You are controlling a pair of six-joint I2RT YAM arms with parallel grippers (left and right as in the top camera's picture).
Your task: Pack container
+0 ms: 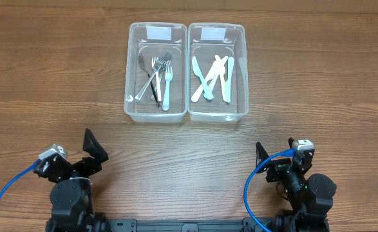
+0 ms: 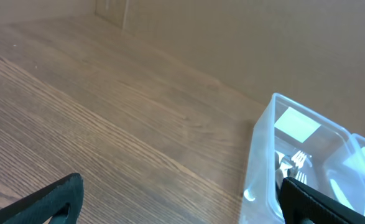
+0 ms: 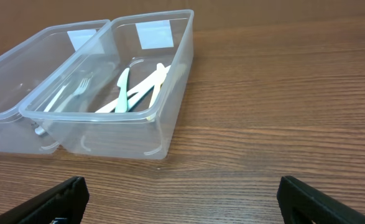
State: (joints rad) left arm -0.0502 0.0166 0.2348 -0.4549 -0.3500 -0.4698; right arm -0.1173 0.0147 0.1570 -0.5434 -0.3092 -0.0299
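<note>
Closest to the robot, the left pincer (image 2: 179,202) and the right pincer (image 3: 182,196) are both spread wide and empty, raised well above the brown wood-grain worktop (image 1: 189,161) and well apart from the task's things. Farther out, two boxes stand touching side by side. On the left, the clear rectangular plastic fork box (image 1: 129,77) holds a crossed heap of forks, some metal-looking, some pale plastic. On the right, the matching clear plastic knife box (image 1: 245,71) holds white plastic knives (image 1: 211,78) lying over one another. I judge all of it light. The forks look stiff, smooth and apt to slip, so they are best pinched across a narrow handle where one lies clear of its neighbours. The knives look lighter and a little bendy, and should be taken mid-handle too. The thin-walled boxes would likely skate if nudged and are best held by a rim. Only the overhead view shows both heaps whole, with nothing loose outside the boxes. Both wrist views show the walls' height, and the right shows one pale green knife (image 3: 123,87). The left wrist view catches much of the fork box, part of the knife box, a few tines and a white label (image 2: 297,123).
</note>
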